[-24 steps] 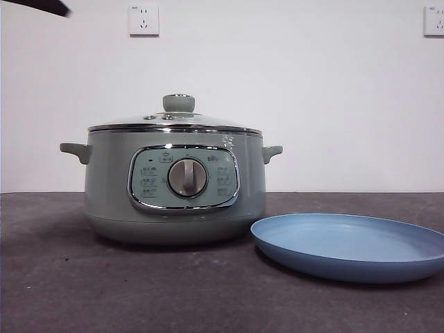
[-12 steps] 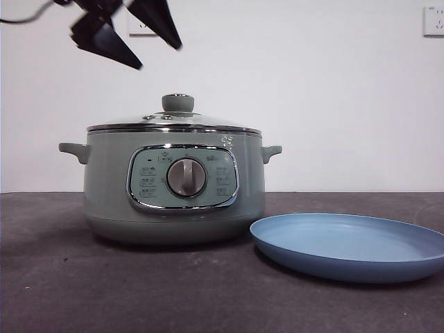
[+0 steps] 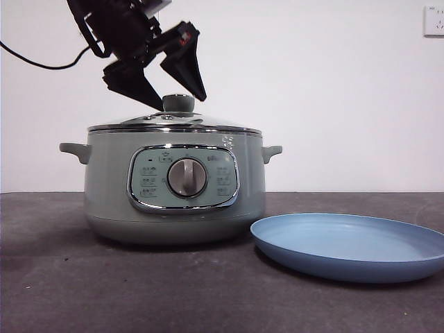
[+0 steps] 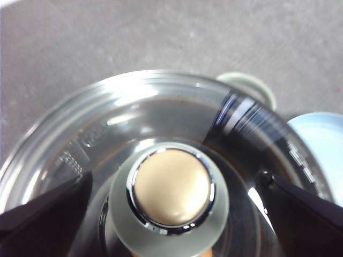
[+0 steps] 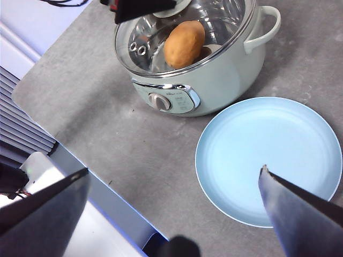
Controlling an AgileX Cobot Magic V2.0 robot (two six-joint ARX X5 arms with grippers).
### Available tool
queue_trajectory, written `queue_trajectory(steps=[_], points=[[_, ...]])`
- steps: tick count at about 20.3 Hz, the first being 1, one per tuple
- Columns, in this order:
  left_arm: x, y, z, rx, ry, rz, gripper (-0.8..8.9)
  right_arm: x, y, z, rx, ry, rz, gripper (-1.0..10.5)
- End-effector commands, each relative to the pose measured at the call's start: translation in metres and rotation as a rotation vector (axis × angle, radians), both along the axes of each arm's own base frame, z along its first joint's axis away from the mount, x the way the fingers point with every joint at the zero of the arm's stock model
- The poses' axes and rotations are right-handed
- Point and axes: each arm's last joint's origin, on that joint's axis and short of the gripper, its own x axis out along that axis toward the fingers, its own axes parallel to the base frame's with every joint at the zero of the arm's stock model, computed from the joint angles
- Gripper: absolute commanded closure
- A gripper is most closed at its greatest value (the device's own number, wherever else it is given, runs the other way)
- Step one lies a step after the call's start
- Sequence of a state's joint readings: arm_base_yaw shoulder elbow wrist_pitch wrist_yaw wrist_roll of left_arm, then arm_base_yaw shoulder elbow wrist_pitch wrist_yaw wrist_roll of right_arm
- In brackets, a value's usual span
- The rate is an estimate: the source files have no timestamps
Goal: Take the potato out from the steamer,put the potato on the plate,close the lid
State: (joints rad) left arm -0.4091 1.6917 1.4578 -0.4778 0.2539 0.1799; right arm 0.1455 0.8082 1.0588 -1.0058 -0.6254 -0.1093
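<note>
My left gripper point(image 3: 175, 91) hangs spread wide just above the lid point(image 3: 173, 122), one jaw to each side of the green knob point(image 4: 170, 194), lined up so I can pinch it and lift. The lid sits closed on the steamer point(image 3: 173, 187), with the potato point(image 5: 184, 43) visible through the glass, inside the pot. My right gripper point(image 5: 174, 211) waits high over the table, jaws apart and empty, off to the side of the bare blue plate point(image 5: 269, 160), which lies just beside the steamer, I judge to keep the transfer short.
</note>
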Motion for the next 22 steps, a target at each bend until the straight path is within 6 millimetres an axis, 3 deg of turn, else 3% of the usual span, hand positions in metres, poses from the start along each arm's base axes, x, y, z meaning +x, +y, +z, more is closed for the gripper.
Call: queue_trajectory(steps=[1,4,8,15,22], points=[[0.001,-0.003,-0.002,0.009,-0.002,-0.015,2.28,0.000,0.000,0.001,-0.001,-0.010,0.005,2.5],[-0.001,-0.004,-0.003,0.014,0.012,-0.020,5.28,0.000,0.000,0.001,0.000,-0.011,0.005,2.5],[-0.002,-0.004,-0.003,0.009,0.023,-0.023,8.32,0.000,0.000,0.001,-0.003,-0.011,0.002,2.5],[-0.004,-0.003,0.002,-0.001,0.007,-0.022,8.23,0.000,0.000,0.001,-0.003,-0.011,0.003,2.5],[-0.027,0.011,0.043,-0.047,-0.106,-0.009,8.23,0.004,0.001,0.001,0.006,-0.005,-0.006,2.5]])
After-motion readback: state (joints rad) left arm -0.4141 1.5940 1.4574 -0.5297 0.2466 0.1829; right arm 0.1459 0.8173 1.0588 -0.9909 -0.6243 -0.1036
